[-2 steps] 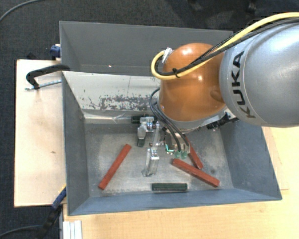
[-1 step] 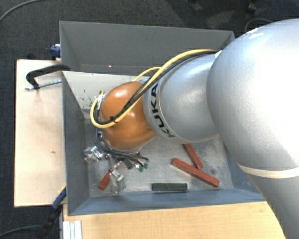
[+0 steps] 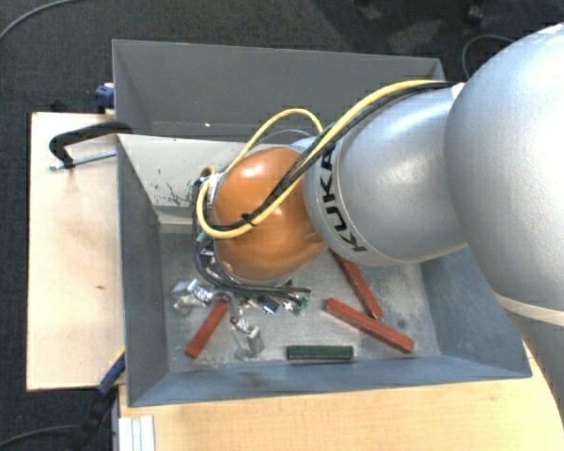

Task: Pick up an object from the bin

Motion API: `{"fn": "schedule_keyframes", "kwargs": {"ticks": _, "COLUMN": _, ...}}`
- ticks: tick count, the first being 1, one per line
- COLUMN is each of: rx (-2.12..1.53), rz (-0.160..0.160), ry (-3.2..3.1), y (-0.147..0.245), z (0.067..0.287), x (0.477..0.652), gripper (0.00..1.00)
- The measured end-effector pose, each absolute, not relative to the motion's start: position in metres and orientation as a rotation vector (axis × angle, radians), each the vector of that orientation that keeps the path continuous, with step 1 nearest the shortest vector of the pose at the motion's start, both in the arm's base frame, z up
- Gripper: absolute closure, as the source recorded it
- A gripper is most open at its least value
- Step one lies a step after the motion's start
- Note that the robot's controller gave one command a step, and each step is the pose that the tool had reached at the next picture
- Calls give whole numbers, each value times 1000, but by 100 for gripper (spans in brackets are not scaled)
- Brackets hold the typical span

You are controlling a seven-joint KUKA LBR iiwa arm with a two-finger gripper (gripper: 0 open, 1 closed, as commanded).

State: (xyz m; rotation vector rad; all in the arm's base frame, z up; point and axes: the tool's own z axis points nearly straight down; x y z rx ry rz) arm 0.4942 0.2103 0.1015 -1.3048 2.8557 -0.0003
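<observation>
- The grey arm reaches into the bin from the right and covers much of the bin's middle and right.
- The orange cover on its wrist sits over the floor's left-centre, with a yellow cable looped over it.
- The claw hangs below the orange cover, low over the floor. It is mostly hidden, so I cannot tell whether it is wide, narrow or holding anything.
- One finger of the claw and its linkage show as a cluster of shiny metal pieces, just under the cover's lower left edge. A dark part with green bits, also part of the claw, sits right beside them.
- A short red stick lies tilted just below that cluster, near the front-left corner.
- The claw's other finger is beside the short red stick, to its right.
- A dark green bar lies flat along the front wall, apart from the claw.
- Two longer red sticks lie at right-centre. One slants toward the front, and the other runs up under the arm, which partly covers it.
</observation>
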Motion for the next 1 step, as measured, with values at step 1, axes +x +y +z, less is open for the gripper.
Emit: {"fn": "schedule_keyframes", "kwargs": {"ticks": 1, "rx": -1592, "rz": 2, "ry": 2701, "y": 211, "z": 102, "x": 512, "gripper": 0}}
